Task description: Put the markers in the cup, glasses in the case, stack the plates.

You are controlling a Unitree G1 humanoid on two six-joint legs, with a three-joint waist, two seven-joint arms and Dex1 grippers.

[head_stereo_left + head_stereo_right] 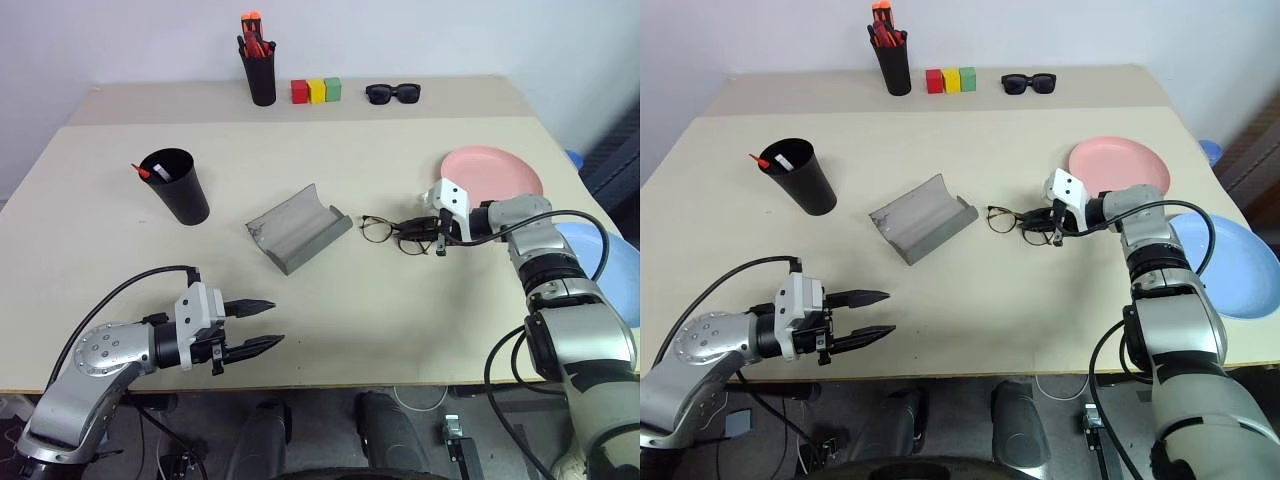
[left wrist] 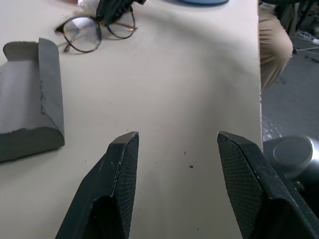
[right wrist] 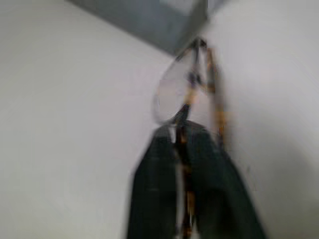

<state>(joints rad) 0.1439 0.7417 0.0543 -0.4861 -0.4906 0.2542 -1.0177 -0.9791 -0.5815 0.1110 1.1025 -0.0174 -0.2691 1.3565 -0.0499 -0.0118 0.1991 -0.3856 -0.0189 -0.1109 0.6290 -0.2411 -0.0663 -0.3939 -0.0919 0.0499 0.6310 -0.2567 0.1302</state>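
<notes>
Left fingers [image 1: 262, 325] apart | right fingers [image 3: 164, 189] pinching wire-framed glasses [image 1: 385, 230]

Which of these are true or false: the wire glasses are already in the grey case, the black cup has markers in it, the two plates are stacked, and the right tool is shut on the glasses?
1. The glasses lie inside the grey case. False: they are on the table beside the open case.
2. The black cup holds markers. True.
3. The pink plate sits on the blue plate. False: they lie apart, not stacked.
4. The right tool is shut on the glasses. True.
5. The left tool grips something. False: its fingers stand open and hold nothing.
</notes>
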